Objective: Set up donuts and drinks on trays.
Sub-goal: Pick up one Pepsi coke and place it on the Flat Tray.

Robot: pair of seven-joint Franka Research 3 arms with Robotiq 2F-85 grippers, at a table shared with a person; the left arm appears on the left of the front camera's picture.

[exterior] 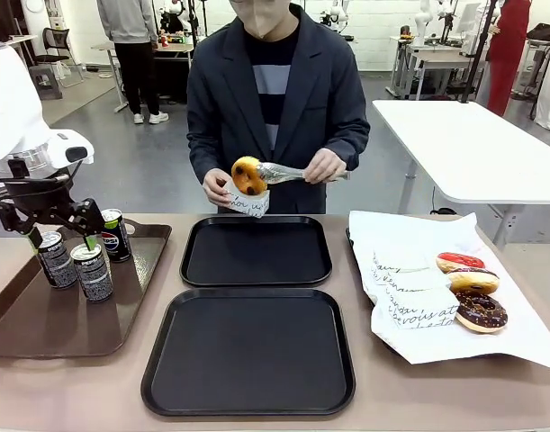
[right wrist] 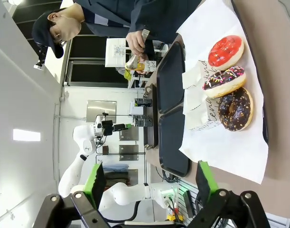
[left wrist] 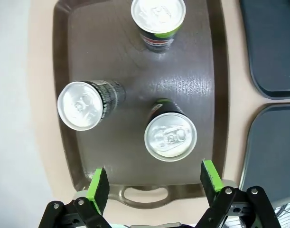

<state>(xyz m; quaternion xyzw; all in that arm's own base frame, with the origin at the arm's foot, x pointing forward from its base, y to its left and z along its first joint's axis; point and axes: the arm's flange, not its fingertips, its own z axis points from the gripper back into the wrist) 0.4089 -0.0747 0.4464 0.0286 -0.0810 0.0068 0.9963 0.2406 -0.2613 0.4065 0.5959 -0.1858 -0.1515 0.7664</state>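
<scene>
While a person at the far side of the surface (exterior: 419, 396) grips a glazed donut (exterior: 248, 175) in metal tongs (exterior: 288, 172) with one hand (exterior: 324, 166), the other hand (exterior: 218, 187) holds a white paper sleeve (exterior: 249, 203) just under it. Both are raised behind the far rim of the far black tray (exterior: 256, 251).

Three more donuts lie in a row on white paper (exterior: 527, 342) at the right. The red-iced donut (exterior: 460, 262) is farthest, the sprinkled donut (exterior: 473, 281) is in the middle and the chocolate donut (exterior: 481, 311) is nearest, each touching its neighbour. Printed sleeves (exterior: 410, 288) lie just beside them.

The near black tray (exterior: 248, 351) sits just in front of the far one, mid-surface.

Three cans stand upright on a brown tray (exterior: 139, 297) at the left: the Pepsi can (exterior: 115, 235) at the back, with one dark can (exterior: 55, 259) and a second dark can (exterior: 93, 272) in front of it.

The left tool (exterior: 63, 236) hangs above the two dark cans with its jaws spread wide, holding nothing. Its wrist view looks down on the silver tops.

The right tool (right wrist: 150, 176) is likewise spread wide and grips nothing. It is held off to the side, beyond the white paper.
</scene>
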